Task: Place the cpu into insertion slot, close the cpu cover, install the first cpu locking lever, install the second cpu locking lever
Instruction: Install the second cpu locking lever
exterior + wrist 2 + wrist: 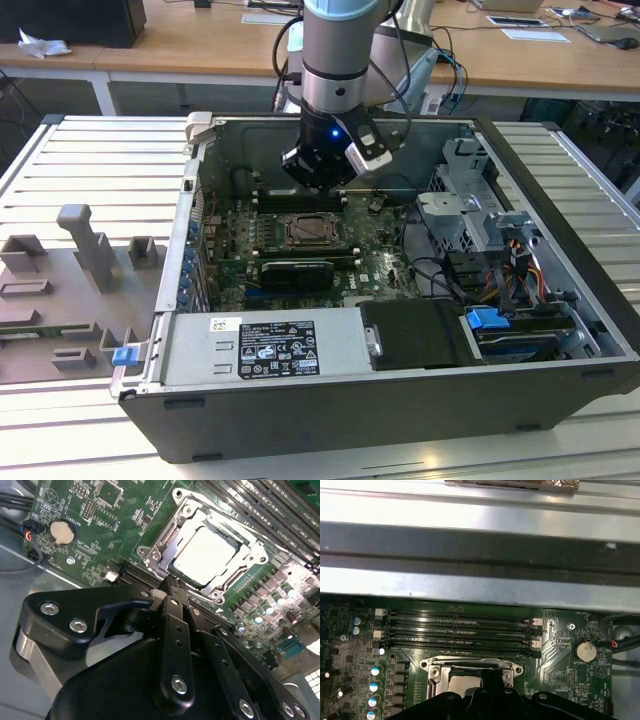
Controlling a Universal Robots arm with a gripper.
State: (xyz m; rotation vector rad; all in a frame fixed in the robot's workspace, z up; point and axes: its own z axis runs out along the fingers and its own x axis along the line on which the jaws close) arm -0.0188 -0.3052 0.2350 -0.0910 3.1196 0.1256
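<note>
CPU (pixel 202 555) sits seated in our insertion slot (pixel 156 556) near the motherboard's (pixel 90 555) middle, the cpu cover (pixel 200 517) shut flat around it. Our gripper (pixel 170 587) hangs just above the socket's edge, fingers pinched together on nothing; memory slots (pixel 457 627) run alongside.

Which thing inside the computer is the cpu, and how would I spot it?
Look inside the open computer case at the green circuit board. Near the gripper sits a square silver frame, the cpu cover, and the cpu is the pale, shiny flat square in its middle. The long memory slots beside it are thin and dark instead.
</note>
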